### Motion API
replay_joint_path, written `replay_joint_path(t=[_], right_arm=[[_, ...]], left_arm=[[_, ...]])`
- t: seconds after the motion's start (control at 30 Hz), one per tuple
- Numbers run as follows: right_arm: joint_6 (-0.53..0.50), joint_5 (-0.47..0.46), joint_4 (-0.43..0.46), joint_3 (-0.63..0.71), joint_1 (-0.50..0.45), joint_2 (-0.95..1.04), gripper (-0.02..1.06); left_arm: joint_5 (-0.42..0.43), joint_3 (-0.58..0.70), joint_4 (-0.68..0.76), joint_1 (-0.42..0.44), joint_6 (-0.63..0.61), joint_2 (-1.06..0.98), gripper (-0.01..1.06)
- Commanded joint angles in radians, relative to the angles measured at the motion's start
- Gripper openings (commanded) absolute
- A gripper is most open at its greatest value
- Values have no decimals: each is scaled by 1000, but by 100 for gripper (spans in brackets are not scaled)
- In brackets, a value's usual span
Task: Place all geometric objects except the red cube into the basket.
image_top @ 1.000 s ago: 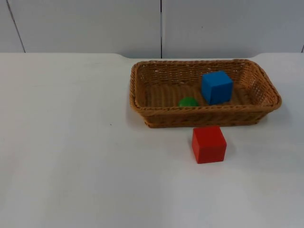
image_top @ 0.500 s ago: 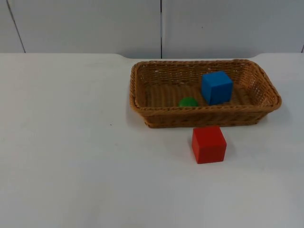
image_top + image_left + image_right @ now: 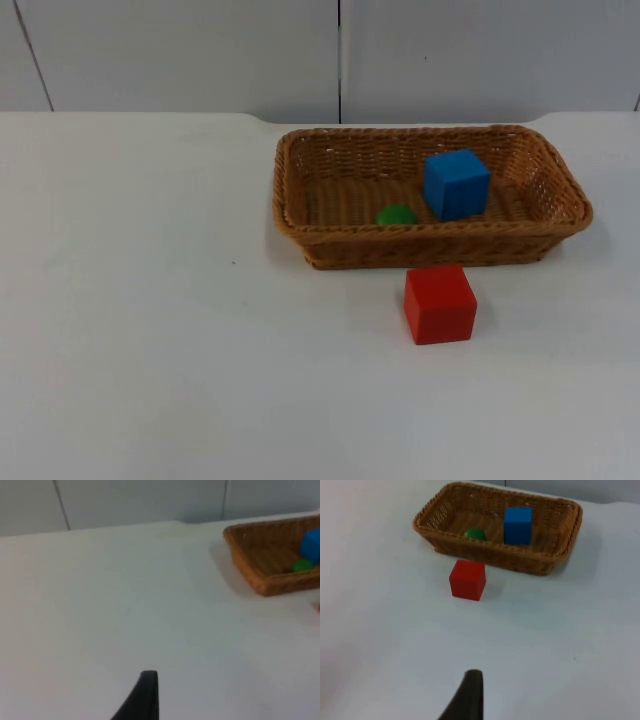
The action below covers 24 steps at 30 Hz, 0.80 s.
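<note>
Two shapes, blue cube (image 3: 456, 184) and green piece (image 3: 397, 214), in basket (image 3: 300, 190); red cube (image 3: 440, 304) outside; pincer state unclear.

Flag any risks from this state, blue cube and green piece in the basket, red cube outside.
1. The red cube sits close to the basket front wall; a stray pass could nudge it or get it picked by mistake.
2. The green piece lies low behind the front rim, partly hidden, so a completion check might miss it.
3. The blue cube is already inside; any further reach in risks knocking it.

Cube (image 3: 440, 304) just before basket (image 3: 290, 200)
</note>
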Motion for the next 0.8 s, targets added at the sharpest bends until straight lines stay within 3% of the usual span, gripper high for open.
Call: replay_joint_path(t=[0.0,0.2,0.3,0.43,0.77], right_arm=[[-15,-17,0,7,0,-4,85],[-15,-24,0,12,0,-4,85],[-15,-24,0,12,0,-4,85],[-15,-24,0,12,0,-4,85],[-15,-24,0,12,0,-4,85]], left_arm=[[8,2,61,4,-24,-4,97],[8,25,255,4,-186,-4,97],[8,64,260,4,-221,-4,97],[-58,98,237,4,-218,-4,97],[-62,108,207,4,-164,-4,97]])
